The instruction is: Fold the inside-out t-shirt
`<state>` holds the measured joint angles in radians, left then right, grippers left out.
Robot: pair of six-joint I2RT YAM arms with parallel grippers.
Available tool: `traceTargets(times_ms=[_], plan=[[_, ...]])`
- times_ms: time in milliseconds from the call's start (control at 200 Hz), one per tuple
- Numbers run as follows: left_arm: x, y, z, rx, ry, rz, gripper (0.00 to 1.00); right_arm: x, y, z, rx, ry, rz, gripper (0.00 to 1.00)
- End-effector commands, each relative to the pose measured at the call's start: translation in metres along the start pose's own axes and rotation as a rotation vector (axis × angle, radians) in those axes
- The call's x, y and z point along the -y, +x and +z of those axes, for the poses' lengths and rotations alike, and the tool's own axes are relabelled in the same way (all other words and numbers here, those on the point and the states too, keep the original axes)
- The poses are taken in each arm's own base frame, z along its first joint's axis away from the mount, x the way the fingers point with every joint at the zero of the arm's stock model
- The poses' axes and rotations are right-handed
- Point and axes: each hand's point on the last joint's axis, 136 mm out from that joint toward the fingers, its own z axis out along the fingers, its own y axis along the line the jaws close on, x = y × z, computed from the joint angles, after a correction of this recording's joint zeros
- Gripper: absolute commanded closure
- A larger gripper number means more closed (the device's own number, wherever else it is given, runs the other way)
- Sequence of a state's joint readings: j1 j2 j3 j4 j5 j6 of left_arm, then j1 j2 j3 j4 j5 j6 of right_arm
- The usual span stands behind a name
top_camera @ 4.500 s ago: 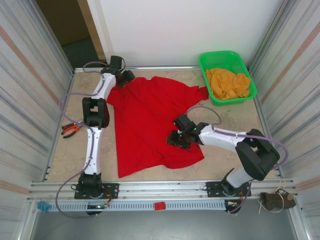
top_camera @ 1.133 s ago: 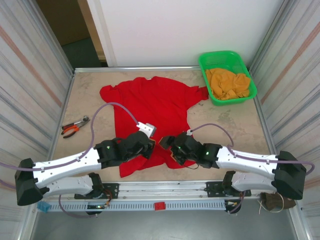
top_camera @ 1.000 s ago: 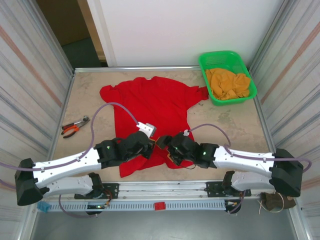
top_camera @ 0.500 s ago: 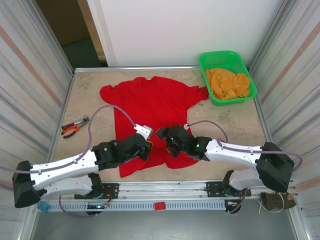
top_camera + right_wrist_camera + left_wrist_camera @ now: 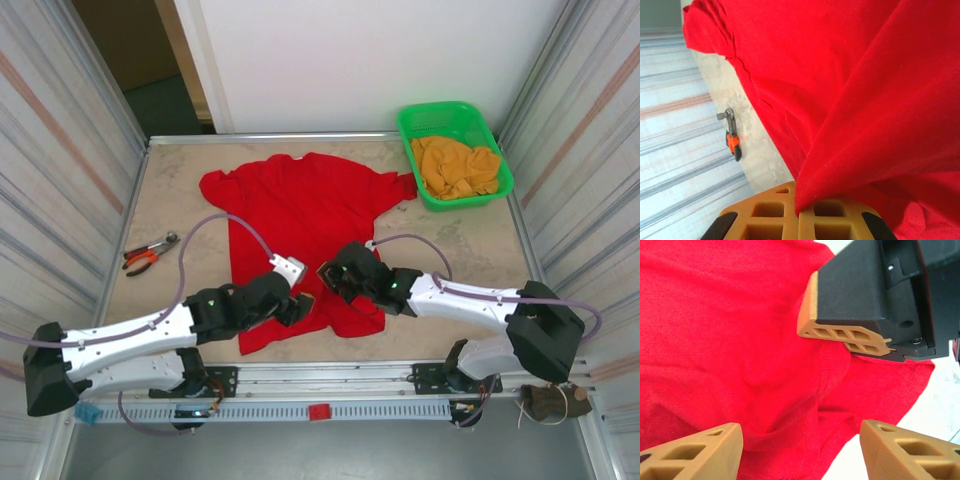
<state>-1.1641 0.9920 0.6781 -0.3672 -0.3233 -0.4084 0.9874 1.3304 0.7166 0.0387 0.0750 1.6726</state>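
Red t-shirt [image 5: 300, 205]: soft matt cloth, fine knit, with a stitched hem showing up close. The bench [image 5: 470, 240] looks like mottled beige stone with a dull finish. The basket [image 5: 437, 106] is glossy green plastic lattice. The fingers [image 5: 695, 450] of the left hand [image 5: 802, 442] are tan matt plastic with hollow ribbed cells. The pliers [image 5: 148, 255] are metal with orange-coated grips.

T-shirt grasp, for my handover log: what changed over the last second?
The left gripper opened, letting go of the t-shirt. The right gripper shut on a fold in its middle and moved a little toward the far side. The shirt's far part, green basket, orange cloth and pliers stayed put.
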Motion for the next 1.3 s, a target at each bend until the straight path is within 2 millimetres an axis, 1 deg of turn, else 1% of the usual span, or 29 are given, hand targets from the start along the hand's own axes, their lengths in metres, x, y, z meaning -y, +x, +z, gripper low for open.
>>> traceTargets(times_ms=[0, 95, 200, 261, 286, 351, 376, 491, 556, 621, 661, 741, 777, 847, 882, 912, 1002, 1037, 1067, 1092, 1107, 1197, 1298], plan=[[0.01, -0.003, 0.009, 0.032, -0.003, 0.088, 0.33, -0.018, -0.002, -0.011, 0.006, -0.042, -0.026, 1.0], [0.02, -0.002, 0.018, 0.045, 0.0, 0.107, 0.32, -0.021, -0.002, -0.014, 0.004, -0.051, -0.026, 1.0], [0.026, 0.001, 0.028, 0.059, -0.016, 0.111, 0.3, -0.027, -0.001, -0.018, 0.0, -0.063, -0.032, 1.0], [0.024, 0.001, 0.033, 0.07, -0.059, 0.11, 0.29, -0.03, -0.001, -0.021, -0.001, -0.067, -0.035, 1.0], [0.021, 0.0, 0.035, 0.081, -0.084, 0.111, 0.27, -0.031, -0.001, -0.023, 0.001, -0.07, -0.036, 1.0], [0.016, -0.005, 0.039, 0.11, -0.137, 0.093, 0.26, -0.033, 0.0, -0.026, 0.001, -0.078, -0.037, 1.0], [0.013, -0.006, 0.041, 0.122, -0.157, 0.085, 0.23, -0.034, 0.0, -0.027, 0.001, -0.08, -0.038, 1.0], [0.003, -0.01, 0.051, 0.155, -0.251, 0.078, 0.2, -0.038, 0.001, -0.033, 0.003, -0.091, -0.039, 1.0], [0.001, -0.009, 0.058, 0.154, -0.283, 0.086, 0.22, -0.04, 0.001, -0.036, 0.005, -0.099, -0.042, 1.0], [0.0, -0.006, 0.067, 0.133, -0.285, 0.09, 0.3, -0.042, 0.002, -0.039, 0.006, -0.106, -0.039, 1.0], [0.001, -0.005, 0.071, 0.125, -0.282, 0.092, 0.41, -0.043, 0.003, -0.04, 0.005, -0.11, -0.036, 1.0], [0.0, -0.005, 0.073, 0.115, -0.267, 0.096, 0.86, -0.044, 0.004, -0.042, -0.001, -0.118, -0.031, 1.0], [-0.001, -0.007, 0.071, 0.115, -0.26, 0.095, 1.0, -0.045, 0.004, -0.043, -0.003, -0.124, -0.028, 0.99], [-0.004, -0.015, 0.064, 0.117, -0.242, 0.088, 1.0, -0.047, 0.004, -0.047, -0.003, -0.133, -0.026, 0.99], [-0.004, -0.022, 0.058, 0.123, -0.226, 0.086, 1.0, -0.047, 0.002, -0.049, 0.002, -0.136, -0.028, 0.96], [-0.003, -0.029, 0.052, 0.131, -0.208, 0.087, 1.0, -0.049, -0.001, -0.053, 0.007, -0.143, -0.034, 0.9], [-0.004, -0.054, 0.031, 0.13, -0.149, 0.059, 1.0, -0.05, -0.016, -0.068, 0.053, -0.15, -0.067, 0.58], [-0.006, -0.063, 0.023, 0.12, -0.126, 0.047, 1.0, -0.049, -0.022, -0.077, 0.079, -0.15, -0.089, 0.51], [-0.008, -0.07, 0.015, 0.111, -0.11, 0.035, 1.0, -0.047, -0.026, -0.085, 0.098, -0.149, -0.11, 0.48], [-0.01, -0.075, 0.009, 0.106, -0.098, 0.026, 1.0, -0.043, -0.029, -0.089, 0.114, -0.136, -0.13, 0.47], [-0.01, -0.079, 0.005, 0.104, -0.089, 0.023, 1.0, -0.046, -0.031, -0.098, 0.124, -0.158, -0.137, 0.46], [-0.014, -0.094, -0.013, 0.087, -0.057, 0.02, 1.0, -0.03, -0.034, -0.116, 0.143, -0.154, -0.178, 0.46], [-0.01, -0.109, -0.03, 0.098, -0.019, 0.034, 1.0, -0.015, -0.027, -0.126, 0.112, -0.184, -0.218, 0.52]])
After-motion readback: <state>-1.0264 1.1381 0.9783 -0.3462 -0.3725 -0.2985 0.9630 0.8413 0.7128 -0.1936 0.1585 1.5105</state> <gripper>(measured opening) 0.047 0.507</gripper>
